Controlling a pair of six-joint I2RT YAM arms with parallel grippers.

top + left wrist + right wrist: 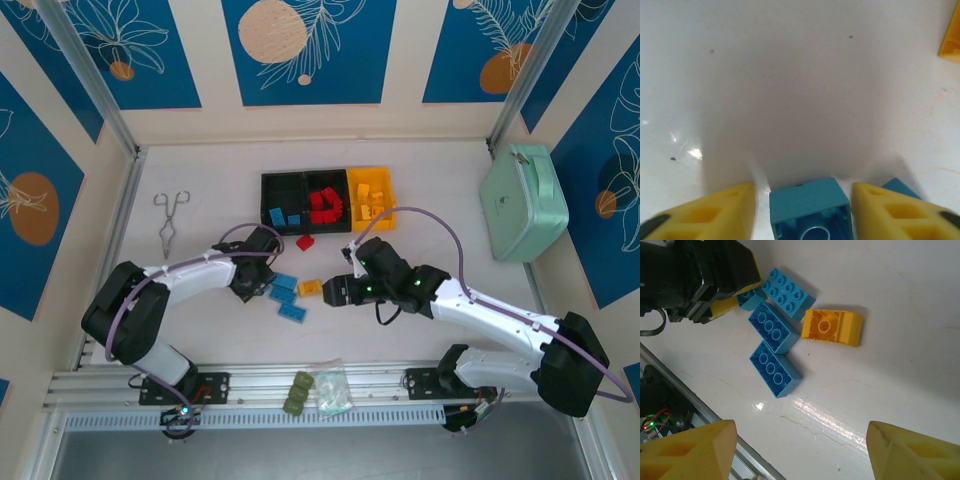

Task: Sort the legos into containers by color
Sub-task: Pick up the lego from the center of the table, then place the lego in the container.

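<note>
Legos are partly sorted: a blue brick [809, 212] sits between the left claw's [804, 192] spread jaws, not pinched. Three more blue bricks [771, 327] and an orange brick [832, 327] lie at nine o'clock of the right claw [801, 427], which is spread and empty. At twelve o'clock the bins [328, 176] hold most; a red brick [305, 241] lies just outside.

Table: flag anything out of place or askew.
One red brick lies on the table just in front of the bins, not in with the other reds. Nearer the front edge, a yellow brick lies hollow side up beside loose blue bricks. Nothing looks damaged.
</note>
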